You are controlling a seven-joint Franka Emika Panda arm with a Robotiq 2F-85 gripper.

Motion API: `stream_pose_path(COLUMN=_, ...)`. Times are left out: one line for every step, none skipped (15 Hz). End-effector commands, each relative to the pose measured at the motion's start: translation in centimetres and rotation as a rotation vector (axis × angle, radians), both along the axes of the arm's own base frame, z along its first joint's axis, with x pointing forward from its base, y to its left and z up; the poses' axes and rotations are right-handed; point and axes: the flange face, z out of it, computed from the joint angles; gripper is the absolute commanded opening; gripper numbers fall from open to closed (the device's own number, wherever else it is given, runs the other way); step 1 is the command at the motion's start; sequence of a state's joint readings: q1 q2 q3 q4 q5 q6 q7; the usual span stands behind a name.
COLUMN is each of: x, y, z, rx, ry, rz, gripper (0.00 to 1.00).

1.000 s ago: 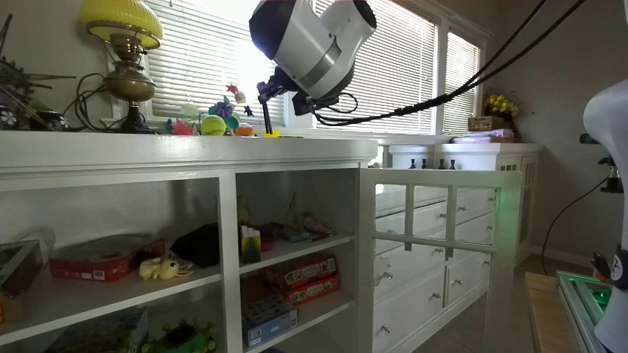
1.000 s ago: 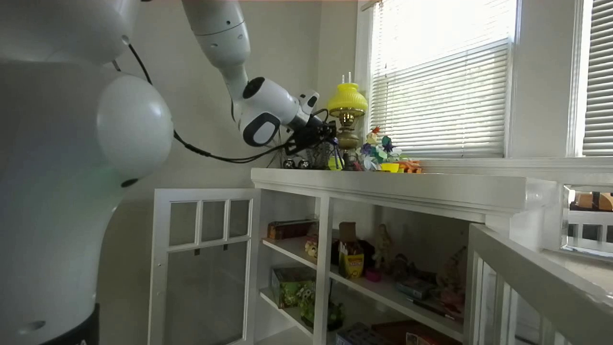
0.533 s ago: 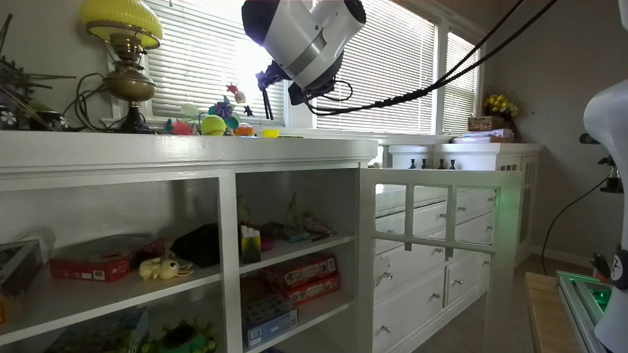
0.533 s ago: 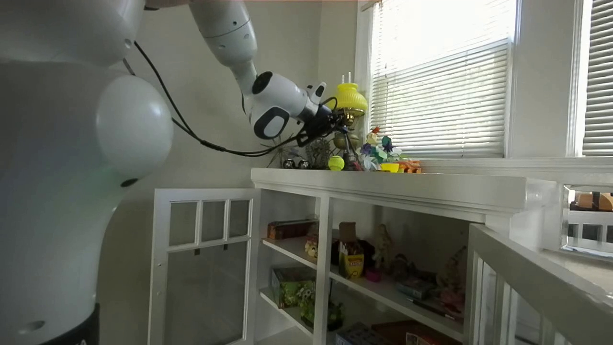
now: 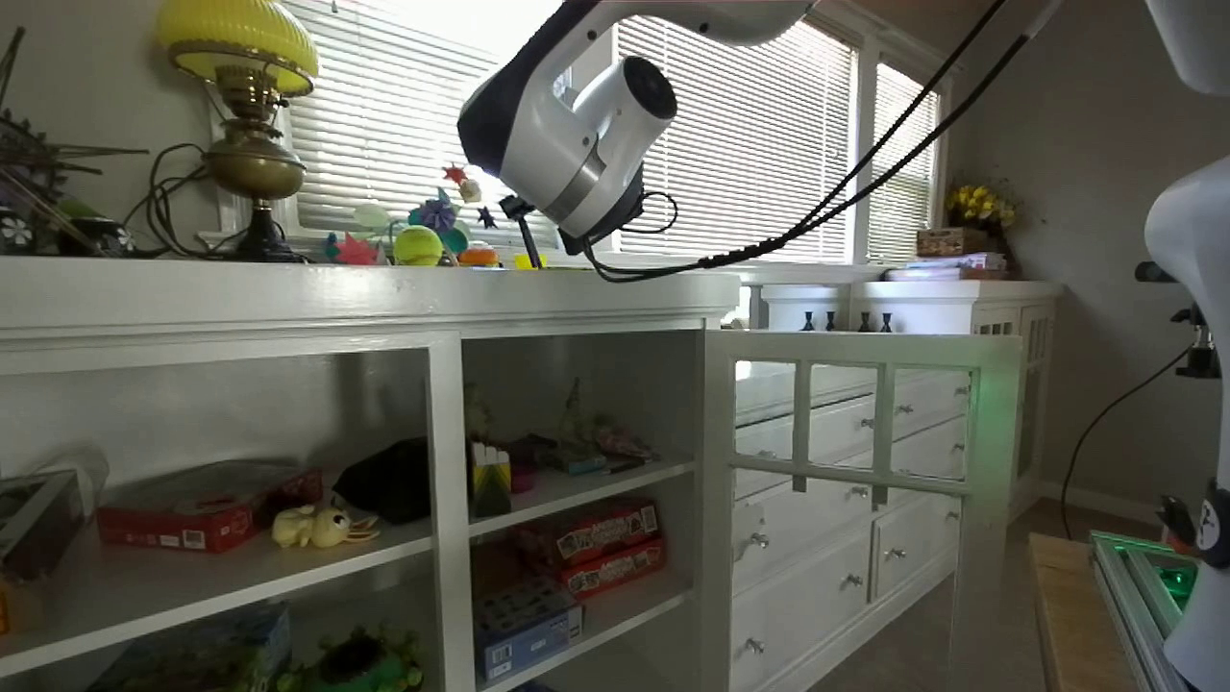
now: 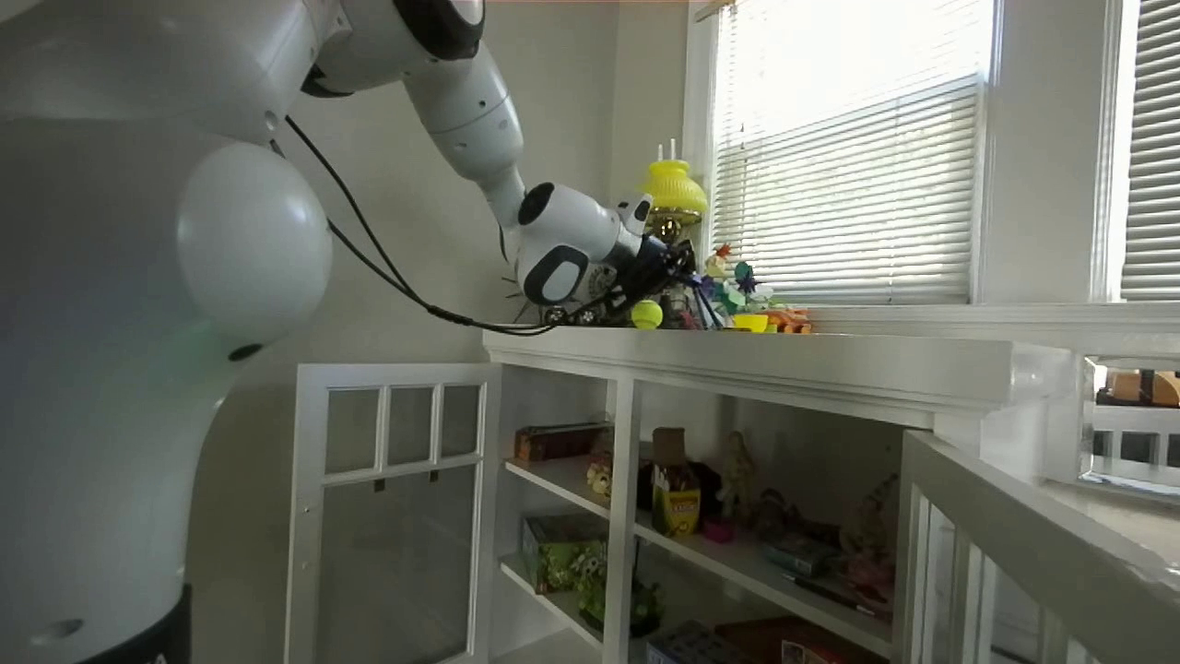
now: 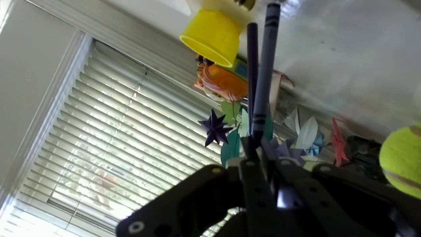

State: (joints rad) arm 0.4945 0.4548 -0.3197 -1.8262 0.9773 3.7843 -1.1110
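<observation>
Dark purple marks the slimmer crayon (image 7: 252,59) in the wrist view; a grey-blue crayon (image 7: 267,56) runs close beside it. The gripper (image 7: 257,146) has its fingers pinched together on one end of both crayons, whose free ends reach out over the glossy cabinet top (image 7: 345,56), near an upright yellow cup (image 7: 212,38). Just beside the cup sits an orange figure (image 7: 223,82); paper flowers (image 7: 215,127) and a tennis ball (image 7: 403,161) are also near. Whether the crayons touch the surface, I cannot tell.

In an exterior view, the crayons slant down from the gripper and cross in front of the yellow cup. Well apart along the same top stands a brass lamp (image 5: 252,163); below are a red box (image 5: 207,505) and a pale yellow toy (image 5: 322,527).

In an exterior view, the arm (image 6: 564,221) reaches over the top, the crayons angled down before the paper flowers, between the tennis ball and the cup. A yellow box (image 6: 680,507) stands on a shelf (image 6: 737,575) underneath, and a glazed door (image 6: 396,468) hangs open.
</observation>
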Motion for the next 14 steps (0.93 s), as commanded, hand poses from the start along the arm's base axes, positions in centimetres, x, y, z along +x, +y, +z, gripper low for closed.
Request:
stream_pose_path(x=2.5, y=0.1, z=-1.0, rx=-0.035, ry=-0.007, rz=-0.010, gripper=0.02)
stream_pose_path(x=2.9, y=0.2, z=-1.2, rx=-0.044, ry=-0.007, rz=-0.006, gripper=0.02)
stream_pose_path(x=3.2, y=0.4, z=-1.3, rx=-0.043, ry=-0.011, rz=-0.002, gripper=0.02)
stream_pose_path(x=3.4, y=0.6, z=-1.5, rx=-0.046, ry=-0.015, rz=-0.001, gripper=0.02)
stream_pose_path(x=3.7, y=0.8, z=-1.6, rx=-0.045, ry=-0.020, rz=0.000, gripper=0.32)
stream_pose_path(x=3.8, y=1.0, z=-1.7, rx=-0.045, ry=-0.015, rz=0.006, gripper=0.32)
stream_pose_path(x=4.0, y=1.1, z=-1.8, rx=-0.045, ry=-0.016, rz=0.008, gripper=0.39)
stream_pose_path(x=4.0, y=1.3, z=-1.8, rx=-0.048, ry=-0.017, rz=0.011, gripper=0.45)
stream_pose_path(x=4.0, y=1.5, z=-1.7, rx=-0.050, ry=-0.024, rz=0.010, gripper=0.53)
stream_pose_path(x=4.0, y=1.5, z=-1.6, rx=-0.051, ry=-0.023, rz=0.010, gripper=0.59)
stream_pose_path(x=3.8, y=1.8, z=-1.3, rx=-0.049, ry=-0.027, rz=0.017, gripper=0.67)
stream_pose_path(x=3.7, y=2.0, z=-1.1, rx=-0.046, ry=-0.031, rz=0.018, gripper=0.73)
stream_pose_path(x=3.6, y=2.2, z=-0.8, rx=-0.047, ry=-0.038, rz=0.024, gripper=0.80)
stream_pose_path(x=3.6, y=2.4, z=-0.6, rx=-0.048, ry=-0.046, rz=0.023, gripper=0.88)
